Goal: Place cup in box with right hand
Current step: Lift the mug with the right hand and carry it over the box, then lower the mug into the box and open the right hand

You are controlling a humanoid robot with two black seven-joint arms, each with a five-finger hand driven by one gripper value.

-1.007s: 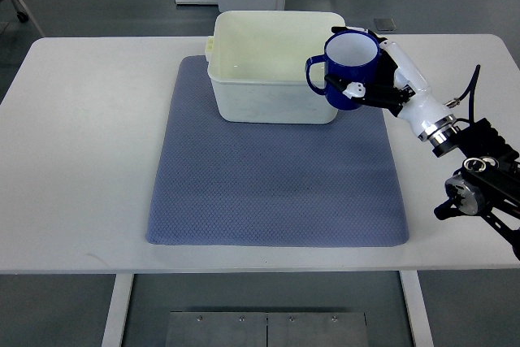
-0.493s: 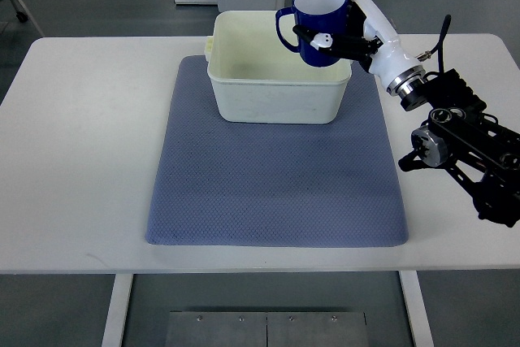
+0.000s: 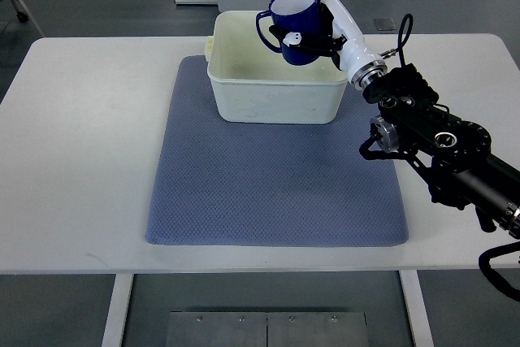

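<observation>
right hand [image 3: 318, 28] gripping cup [image 3: 294, 15], tilted over box [image 3: 275, 79]; release this high and it may bounce out or tip

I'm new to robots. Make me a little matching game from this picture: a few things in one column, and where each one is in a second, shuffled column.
Things:
1. blue cup
2. cream box
3. grey-blue mat
4. right hand

Places:
a. spread flat on the white table
b. wrapped around the cup
c. sitting at the mat's far edge
d. held in the air over the box

Pairs: 1-d, 2-c, 3-a, 4-b
</observation>
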